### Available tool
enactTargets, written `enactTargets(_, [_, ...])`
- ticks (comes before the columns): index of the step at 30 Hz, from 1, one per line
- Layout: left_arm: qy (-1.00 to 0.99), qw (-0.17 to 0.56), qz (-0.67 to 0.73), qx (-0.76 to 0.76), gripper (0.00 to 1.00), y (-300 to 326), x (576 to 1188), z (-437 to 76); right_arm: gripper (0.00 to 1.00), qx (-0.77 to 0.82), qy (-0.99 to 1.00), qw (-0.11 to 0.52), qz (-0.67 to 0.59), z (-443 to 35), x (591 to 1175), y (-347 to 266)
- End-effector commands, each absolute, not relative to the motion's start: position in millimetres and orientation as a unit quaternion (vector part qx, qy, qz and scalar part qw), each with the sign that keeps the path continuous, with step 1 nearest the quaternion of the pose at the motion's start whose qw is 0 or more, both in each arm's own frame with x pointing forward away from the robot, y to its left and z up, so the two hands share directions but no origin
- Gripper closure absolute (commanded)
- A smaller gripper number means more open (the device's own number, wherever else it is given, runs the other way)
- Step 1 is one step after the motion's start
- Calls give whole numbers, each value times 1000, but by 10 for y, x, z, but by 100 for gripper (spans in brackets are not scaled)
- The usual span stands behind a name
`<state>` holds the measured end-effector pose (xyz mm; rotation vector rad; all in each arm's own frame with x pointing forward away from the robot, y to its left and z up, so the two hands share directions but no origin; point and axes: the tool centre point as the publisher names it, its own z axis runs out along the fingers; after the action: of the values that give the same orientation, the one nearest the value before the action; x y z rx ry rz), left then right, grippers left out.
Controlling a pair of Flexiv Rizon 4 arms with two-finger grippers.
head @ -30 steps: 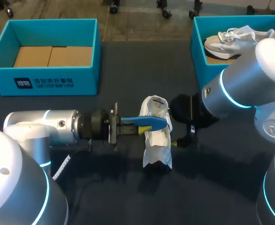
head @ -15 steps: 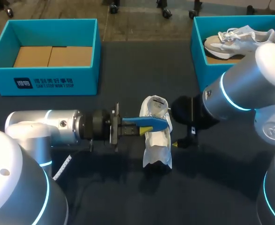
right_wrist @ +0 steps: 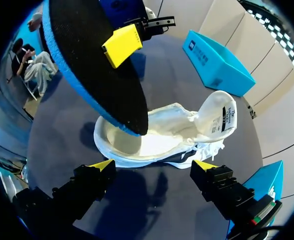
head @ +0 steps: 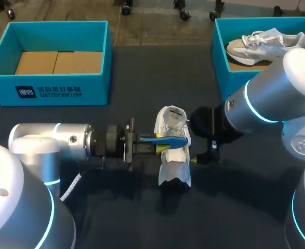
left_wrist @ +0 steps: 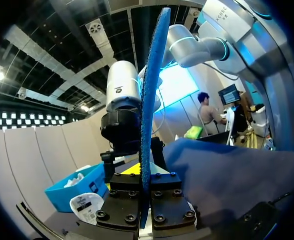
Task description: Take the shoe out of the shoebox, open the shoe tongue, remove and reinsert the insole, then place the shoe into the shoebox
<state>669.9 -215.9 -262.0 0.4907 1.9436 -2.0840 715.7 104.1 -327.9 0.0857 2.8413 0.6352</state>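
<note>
My left gripper (head: 161,147) is clamped on the blue insole (head: 175,139). Both fingers pinch it edge-on, and its free end sits at the opening of the white shoe (head: 175,168), which stands upright mid-table between my two arms. My right gripper (right_wrist: 153,166) is spread wide with nothing in it, just right of the shoe. The left shoebox (head: 97,78) stands far left. The right shoebox (head: 220,57) stands far right and holds a second shoe (head: 256,44).
</note>
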Motion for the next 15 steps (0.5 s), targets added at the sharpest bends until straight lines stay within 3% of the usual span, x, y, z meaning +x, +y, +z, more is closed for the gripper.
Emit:
enactTargets(1, [664, 126, -716, 176, 100, -2214, 6759, -2755, 0, 30, 969, 115, 217, -3281, 7145, 1042])
enactTargets(15, [671, 130, -709, 173, 100, -2267, 6820, -2931, 0, 30, 969, 115, 217, -3281, 7145, 1042])
